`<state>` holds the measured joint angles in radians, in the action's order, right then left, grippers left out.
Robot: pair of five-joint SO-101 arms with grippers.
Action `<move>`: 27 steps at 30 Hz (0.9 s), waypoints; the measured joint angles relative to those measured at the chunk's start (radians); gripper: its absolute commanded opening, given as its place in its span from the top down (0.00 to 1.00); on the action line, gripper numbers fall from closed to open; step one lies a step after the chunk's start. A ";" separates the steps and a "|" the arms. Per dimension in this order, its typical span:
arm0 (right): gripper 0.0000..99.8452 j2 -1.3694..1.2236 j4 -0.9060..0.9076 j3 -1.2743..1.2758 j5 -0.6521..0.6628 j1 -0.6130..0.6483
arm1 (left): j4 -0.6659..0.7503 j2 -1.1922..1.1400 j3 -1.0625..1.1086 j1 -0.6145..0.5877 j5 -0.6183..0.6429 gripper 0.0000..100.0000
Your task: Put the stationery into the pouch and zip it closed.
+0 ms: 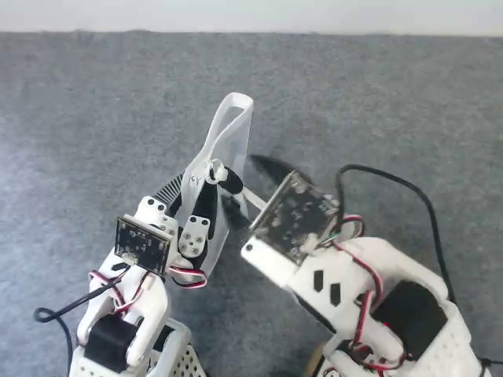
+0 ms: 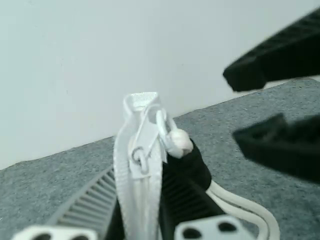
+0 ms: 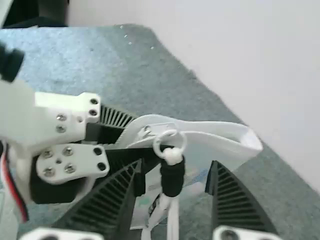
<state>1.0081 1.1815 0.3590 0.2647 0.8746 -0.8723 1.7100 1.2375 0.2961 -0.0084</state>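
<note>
The translucent white pouch [image 1: 229, 129] stands upright off the grey carpet, with my left gripper [image 1: 206, 188] shut on its zipper edge [image 2: 140, 165]. The zipper pull [image 3: 168, 142], a white cord loop with a white knot and a black tab [image 3: 172, 177], hangs by that gripped end. My right gripper [image 3: 176, 167] is open, and its ribbed black fingers [image 3: 116, 197] straddle the black tab and the pouch's lower part without closing on them. Something with blue and green print [image 3: 192, 177] shows through the pouch wall. In the left wrist view the pull [image 2: 172, 140] sits beside the right arm's black fingers [image 2: 280, 145].
Grey carpet [image 1: 94, 118] covers the whole work area, with a pale wall behind. The right arm's black cable [image 1: 409, 192] loops over its body, and a white cord [image 2: 240, 205] hangs from the zipper pull's black tab.
</note>
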 measured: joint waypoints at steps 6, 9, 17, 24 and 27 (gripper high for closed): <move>0.80 -0.040 0.006 -0.002 0.000 0.025 | 0.000 0.000 0.000 0.000 0.000 0.99; 0.80 -0.118 -0.014 0.000 -0.002 0.021 | 0.000 0.000 0.002 -0.002 -0.002 0.99; 0.81 -0.184 -0.107 0.005 -0.002 0.009 | 0.000 0.000 0.002 -0.008 -0.002 0.99; 0.95 -0.170 -0.267 0.117 0.000 -0.043 | 0.000 0.000 0.000 -0.008 -0.002 0.99; 0.99 -0.187 -0.302 0.123 -0.002 -0.066 | 0.000 0.000 0.000 -0.008 -0.002 0.99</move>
<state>0.8209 0.8792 0.4818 0.2631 0.8086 -0.8723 1.7100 1.2375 0.2885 -0.0100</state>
